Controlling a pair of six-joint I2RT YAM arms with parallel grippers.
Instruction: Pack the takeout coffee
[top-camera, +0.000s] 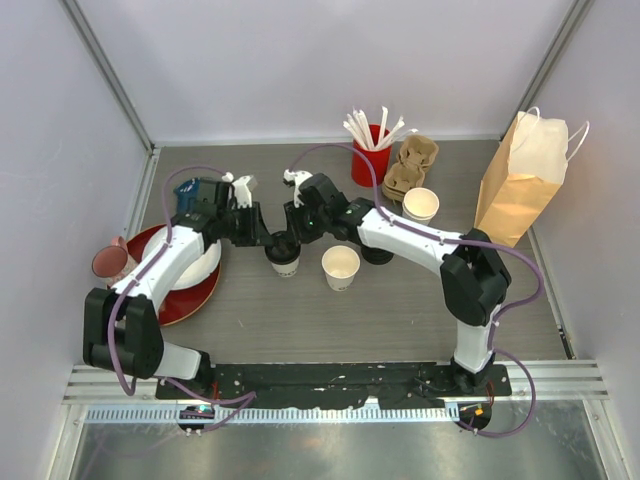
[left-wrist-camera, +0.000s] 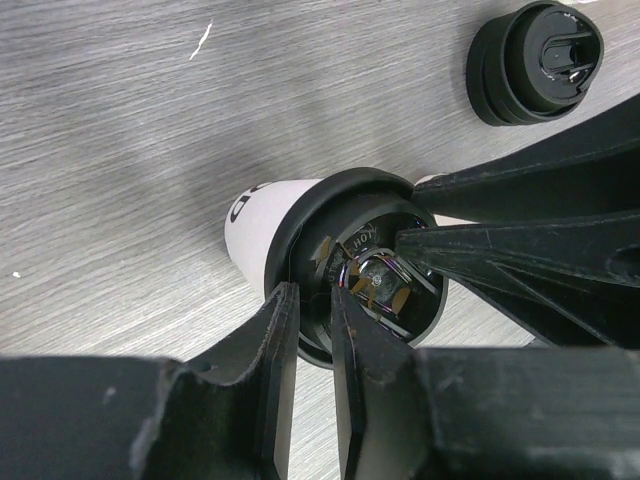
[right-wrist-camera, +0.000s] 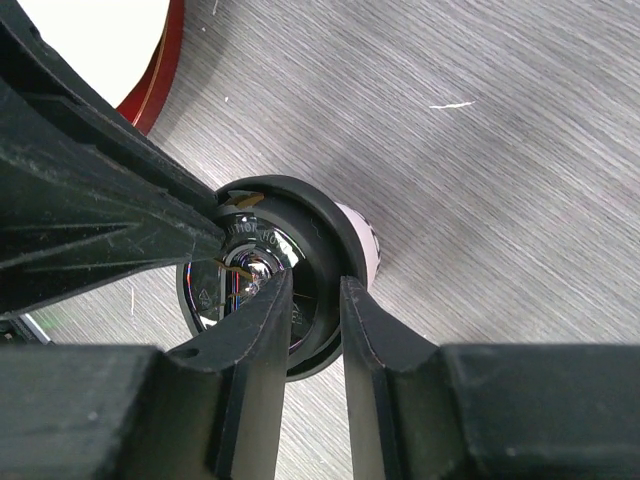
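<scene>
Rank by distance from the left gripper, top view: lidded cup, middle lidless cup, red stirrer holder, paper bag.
1. The lidded cup, right at the left gripper.
2. The middle lidless cup, just to its right.
3. The red stirrer holder, toward the back.
4. The paper bag, far right.

Table (top-camera: 400, 310) is grey with a streaky wood-grain pattern. The cup (left-wrist-camera: 260, 215) is white with black lettering, and its lid (left-wrist-camera: 320, 210) is glossy black. There's also 1 red plate (top-camera: 188, 303), a pink cup (top-camera: 108, 262), a red holder (top-camera: 365, 168) of white sticks (top-camera: 375, 125), a tan paper bag (top-camera: 515, 190), a brown cardboard carrier (top-camera: 412, 165) and purple cables (top-camera: 335, 147).
</scene>
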